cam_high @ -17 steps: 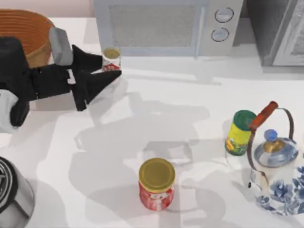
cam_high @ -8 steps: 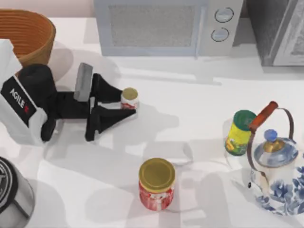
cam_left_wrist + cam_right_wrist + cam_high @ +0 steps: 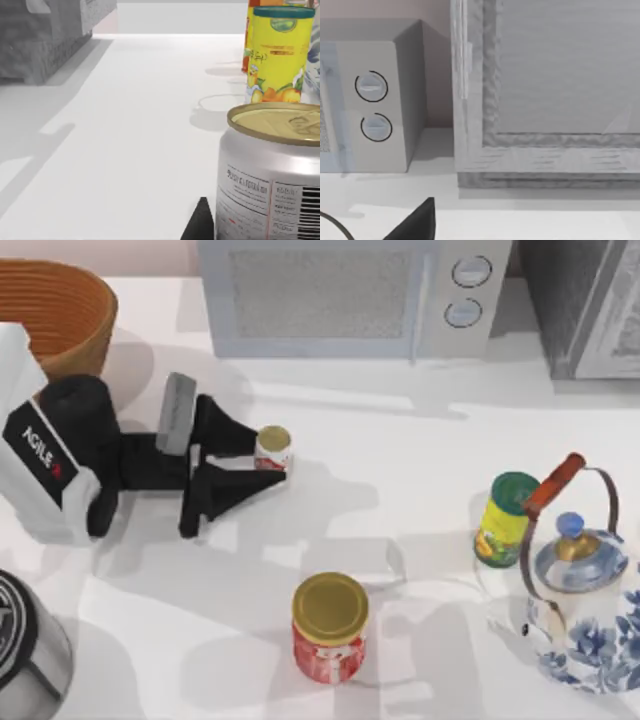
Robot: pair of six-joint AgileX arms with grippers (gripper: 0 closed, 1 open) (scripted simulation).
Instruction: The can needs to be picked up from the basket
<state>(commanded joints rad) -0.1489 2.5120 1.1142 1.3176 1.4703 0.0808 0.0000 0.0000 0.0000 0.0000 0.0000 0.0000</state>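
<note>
The can [image 3: 273, 441], small with a dull gold top and a white-and-red label, is upright between the fingers of my left gripper [image 3: 268, 464], which is shut on it. It is over the white table, to the right of and nearer than the basket [image 3: 62, 310], and well clear of it. The orange-brown wicker basket stands at the far left corner with its ribbed inside showing. The left wrist view has the can [image 3: 272, 172] close up, silver-sided with a barcode. The right wrist view faces the microwave's dials [image 3: 372, 107] and a grey cabinet [image 3: 545, 90].
A microwave [image 3: 350, 295] runs along the back, with a grey cabinet [image 3: 590, 300] at the far right. A red jar with a gold lid [image 3: 329, 628] stands front centre. At the right stand a yellow bottle [image 3: 505, 520] and a blue-flowered kettle [image 3: 585, 600]. A metal pot [image 3: 25, 660] sits front left.
Since a second ago my left gripper has carried the can from beside the basket toward the front and right. Over the last half second it has hardly moved.
</note>
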